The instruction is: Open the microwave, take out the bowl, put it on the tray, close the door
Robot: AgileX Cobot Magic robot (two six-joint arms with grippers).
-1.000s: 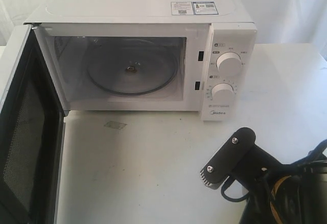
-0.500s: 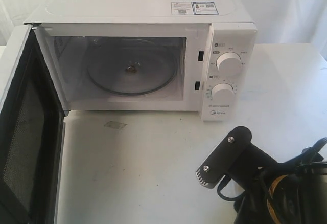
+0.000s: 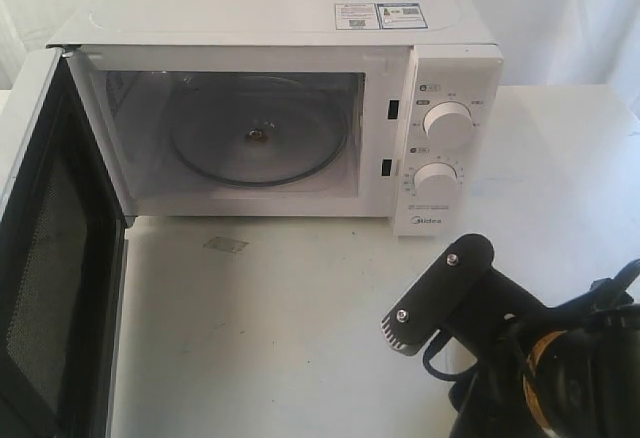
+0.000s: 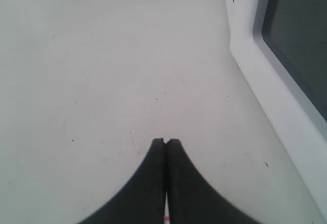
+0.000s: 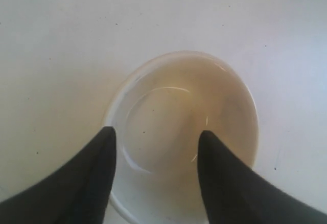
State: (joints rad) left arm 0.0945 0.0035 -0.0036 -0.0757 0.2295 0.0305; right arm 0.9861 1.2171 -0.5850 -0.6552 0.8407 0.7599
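Observation:
The white microwave (image 3: 280, 18) stands at the back with its door (image 3: 50, 258) swung wide open to the left. Its cavity holds only the clear glass turntable (image 3: 260, 138). The cream-white bowl (image 5: 173, 101) shows only in the right wrist view, sitting on a white surface right under my right gripper (image 5: 156, 132). That gripper is open, one finger over the bowl's rim and the other over its inside, gripping nothing. My left gripper (image 4: 166, 142) is shut and empty above the table, beside the door's outer face (image 4: 286, 55). In the exterior view the bowl is hidden.
My right arm's black bracket (image 3: 440, 293) and cables fill the front right corner of the white table (image 3: 280, 338). Two round knobs (image 3: 448, 125) sit on the microwave's right panel. A faint mark (image 3: 225, 245) lies on the table before the cavity. No tray shows.
The right arm's black bracket has shifted a little to the left and upward in the exterior view. The microwave and its door have stayed as they were.

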